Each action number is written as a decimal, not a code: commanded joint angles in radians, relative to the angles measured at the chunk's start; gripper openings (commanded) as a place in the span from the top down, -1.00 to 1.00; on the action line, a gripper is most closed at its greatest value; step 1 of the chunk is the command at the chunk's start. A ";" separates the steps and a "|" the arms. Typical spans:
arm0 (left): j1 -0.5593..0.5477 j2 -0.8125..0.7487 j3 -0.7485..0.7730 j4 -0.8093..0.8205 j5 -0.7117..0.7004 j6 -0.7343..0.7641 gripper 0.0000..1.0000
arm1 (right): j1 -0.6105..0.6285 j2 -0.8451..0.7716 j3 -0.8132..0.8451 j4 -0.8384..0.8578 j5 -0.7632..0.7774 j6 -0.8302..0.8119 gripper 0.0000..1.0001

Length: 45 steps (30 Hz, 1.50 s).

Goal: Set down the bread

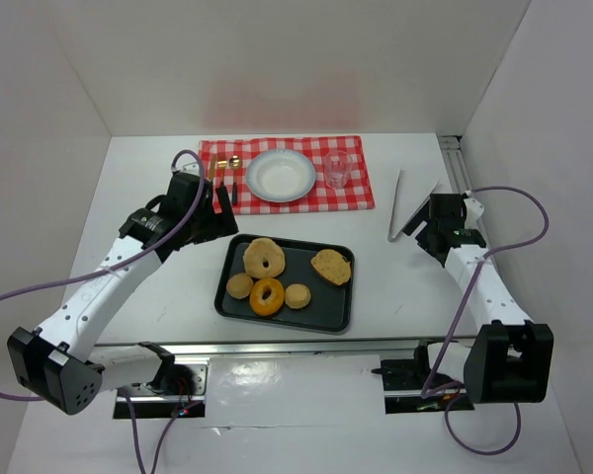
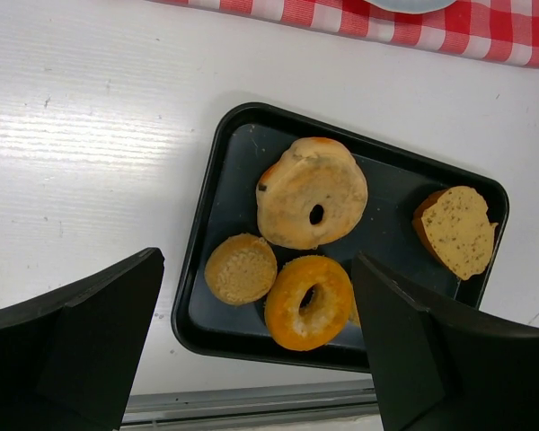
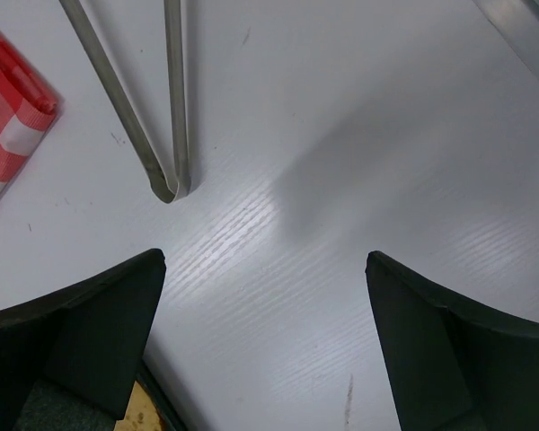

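**Bread on the tray, plate bare: nothing placed yet**

The left gripper (image 2: 258,259) hangs above the table at the tray's left side, its fingers spread wide and holding nothing. Its wrist camera looks straight down on the dark tray (image 1: 326,301), where all the bread lies. A pale bagel (image 1: 264,258) sits at the upper left, an orange ring (image 1: 267,296) lies below it with two small buns (image 1: 239,286) beside that, and a seeded slice (image 1: 331,266) lies apart at the right end.

Behind the tray, a white plate (image 1: 281,176) rests on a red checked cloth (image 1: 356,193) with nothing on it, a clear glass (image 1: 337,170) just beside it.

Further right, metal tongs (image 1: 396,205) lie on the bare table. The right gripper (image 3: 266,258) hovers near them, also wide apart and empty, touching nothing.

Judged from this, the task has barely begun. No piece has been gripped or lifted, and the pick, the carry and the set-down, probably onto the plate, all remain.
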 commanded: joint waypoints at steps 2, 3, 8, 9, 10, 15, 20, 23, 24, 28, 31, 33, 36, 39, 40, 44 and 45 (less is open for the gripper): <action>0.005 -0.002 0.038 0.035 0.012 0.027 -0.98 | 0.010 0.001 0.012 0.037 0.034 -0.010 -1.00; 0.005 -0.002 0.038 0.035 0.012 0.027 -0.98 | 0.020 0.001 0.012 0.037 0.045 -0.010 -1.00; 0.005 0.017 0.038 0.044 0.012 0.036 -0.98 | 0.070 0.045 0.021 0.037 0.080 -0.010 -1.00; 0.005 0.017 0.038 0.044 0.012 0.045 -0.98 | 0.079 0.062 0.030 0.037 0.080 -0.010 -1.00; 0.005 0.017 0.038 0.044 0.012 0.045 -0.98 | 0.089 0.062 0.041 0.046 0.090 -0.010 -1.00; 0.005 0.035 0.038 0.044 0.012 0.045 -0.98 | 0.159 0.109 0.052 0.173 0.053 -0.117 -1.00; 0.014 0.044 0.038 0.044 0.012 0.045 -0.98 | 0.159 0.235 0.111 0.273 0.004 -0.157 -1.00; 0.014 0.044 0.038 0.053 0.012 0.045 -0.98 | 0.147 0.352 0.157 0.307 0.004 -0.168 -1.00; 0.014 0.044 0.038 0.053 0.012 0.054 -0.98 | 0.147 0.379 0.171 0.307 0.004 -0.168 -1.00; 0.032 0.055 0.038 0.054 0.002 0.054 -0.98 | 0.138 0.494 0.213 0.365 0.047 -0.177 -1.00; 0.032 0.064 0.038 0.054 0.012 0.054 -0.98 | 0.138 0.548 0.243 0.374 0.086 -0.186 -1.00; 0.042 0.074 0.038 0.054 0.012 0.054 -0.98 | 0.127 0.600 0.274 0.400 0.113 -0.186 -1.00; 0.042 0.083 0.038 0.054 0.012 0.063 -0.98 | 0.104 0.674 0.317 0.424 0.113 -0.197 -0.98; 0.051 0.093 0.038 0.054 0.012 0.063 -0.98 | 0.092 0.732 0.349 0.471 0.111 -0.197 -0.93; 0.051 0.094 0.047 0.054 0.012 0.063 -0.98 | 0.081 0.743 0.349 0.486 0.100 -0.206 -0.89; 0.060 0.094 0.047 0.054 0.012 0.063 -0.98 | 0.072 0.814 0.401 0.497 0.087 -0.206 -0.69; 0.060 0.094 0.047 0.054 0.012 0.063 -0.98 | 0.072 0.826 0.401 0.497 0.087 -0.206 -0.61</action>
